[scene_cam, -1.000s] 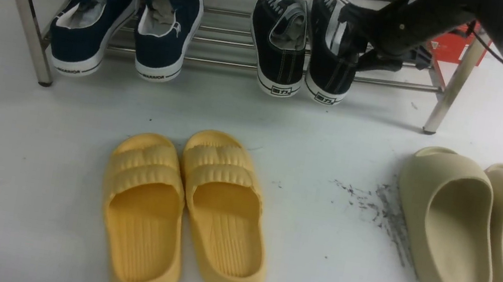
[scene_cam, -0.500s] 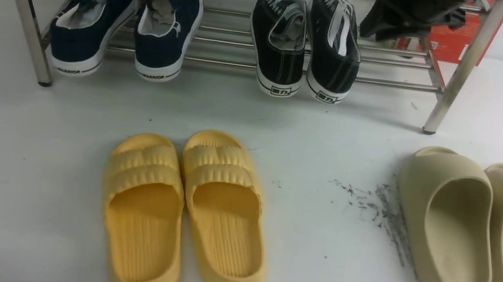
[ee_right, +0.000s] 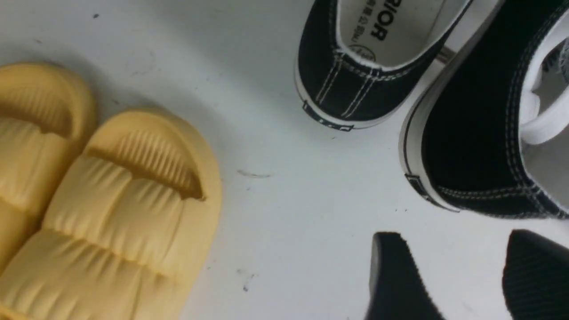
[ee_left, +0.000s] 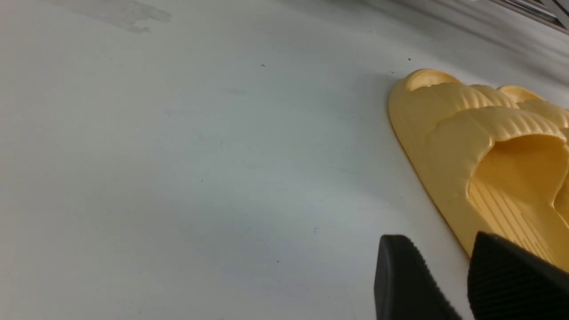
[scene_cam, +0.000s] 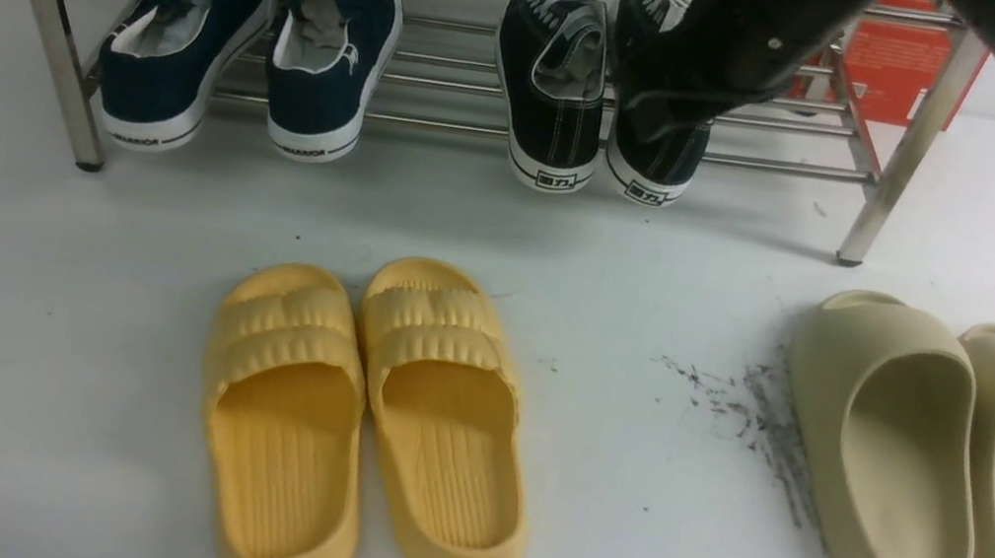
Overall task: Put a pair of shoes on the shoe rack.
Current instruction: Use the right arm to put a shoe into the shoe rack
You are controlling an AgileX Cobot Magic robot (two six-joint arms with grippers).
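The two black sneakers stand side by side on the lowest bars of the silver shoe rack (scene_cam: 911,155), heels towards me: the left one (scene_cam: 554,78) and the right one (scene_cam: 649,171). My right gripper (scene_cam: 659,110) hangs over the right sneaker and hides its upper. In the right wrist view its jaws (ee_right: 449,242) are open and empty over bare floor, just off the heels of one sneaker (ee_right: 355,84) and the other (ee_right: 475,146). My left gripper (ee_left: 440,242) is low over the floor, jaws a little apart and empty, beside a yellow slide (ee_left: 484,146).
Two navy sneakers (scene_cam: 246,40) sit on the rack's left half. A pair of yellow slides (scene_cam: 366,418) lies on the floor in the middle and a pair of beige slides (scene_cam: 938,459) at the right. A red box (scene_cam: 889,77) stands behind the rack.
My right arm lifted off the right black sneaker to the upper right, then swung back left and down over it. Both sneakers stay where they were.
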